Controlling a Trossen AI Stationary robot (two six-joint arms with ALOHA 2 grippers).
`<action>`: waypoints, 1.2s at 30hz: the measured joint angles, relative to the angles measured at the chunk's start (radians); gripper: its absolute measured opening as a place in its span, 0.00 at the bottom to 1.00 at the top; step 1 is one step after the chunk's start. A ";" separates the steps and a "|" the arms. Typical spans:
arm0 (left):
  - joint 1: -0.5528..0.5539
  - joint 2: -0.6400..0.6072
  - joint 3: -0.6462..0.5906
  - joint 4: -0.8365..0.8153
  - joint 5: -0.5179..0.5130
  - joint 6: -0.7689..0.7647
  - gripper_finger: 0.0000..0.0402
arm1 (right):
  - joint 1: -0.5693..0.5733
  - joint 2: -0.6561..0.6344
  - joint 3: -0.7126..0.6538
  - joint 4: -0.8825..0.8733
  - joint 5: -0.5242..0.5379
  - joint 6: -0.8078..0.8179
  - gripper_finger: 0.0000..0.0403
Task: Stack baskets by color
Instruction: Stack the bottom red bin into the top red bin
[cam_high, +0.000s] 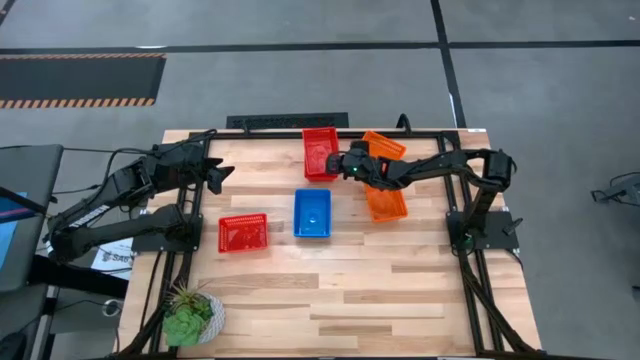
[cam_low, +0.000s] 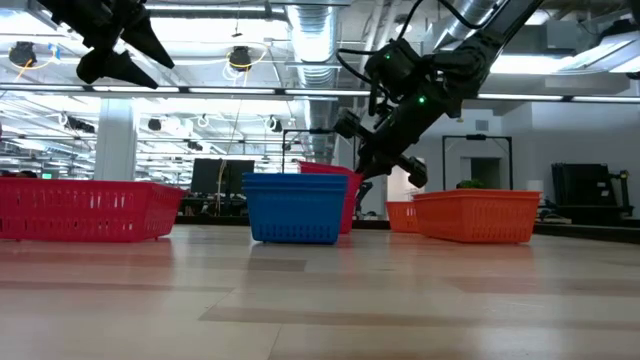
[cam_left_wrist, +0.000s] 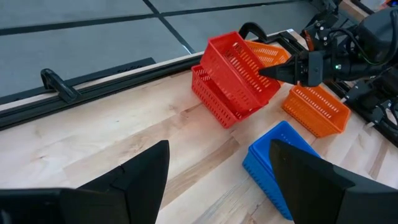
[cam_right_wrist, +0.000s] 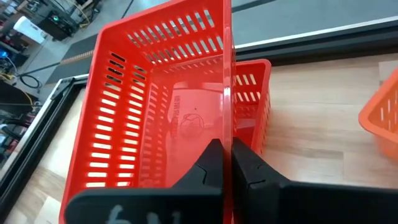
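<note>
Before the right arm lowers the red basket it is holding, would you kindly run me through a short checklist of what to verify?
1. Grip: right gripper has its jaws shut on the wall of the upper red basket. Ok.
2. Basket level: it hangs tilted over the lower red basket. Not ok.
3. Colour match: both are red. Ok.
4. Seating: whether the upper one is already partly nested in the lower one. Cannot tell.
5. Left gripper: jaws open, near the table's left edge, away from the stack. Ok.
6. Neighbours: blue basket and near orange basket stand apart from the red pair. Ok.
</note>
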 joint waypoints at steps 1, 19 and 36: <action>0.000 0.000 0.000 0.000 0.000 0.000 0.65 | 0.000 0.000 0.000 0.000 0.000 0.000 0.03; 0.000 0.000 0.000 0.000 0.000 0.000 0.65 | 0.000 0.000 0.000 -0.018 0.018 -0.001 0.04; 0.000 0.000 0.000 0.000 0.000 0.000 0.65 | -0.004 -0.001 0.000 -0.070 -0.005 -0.001 0.08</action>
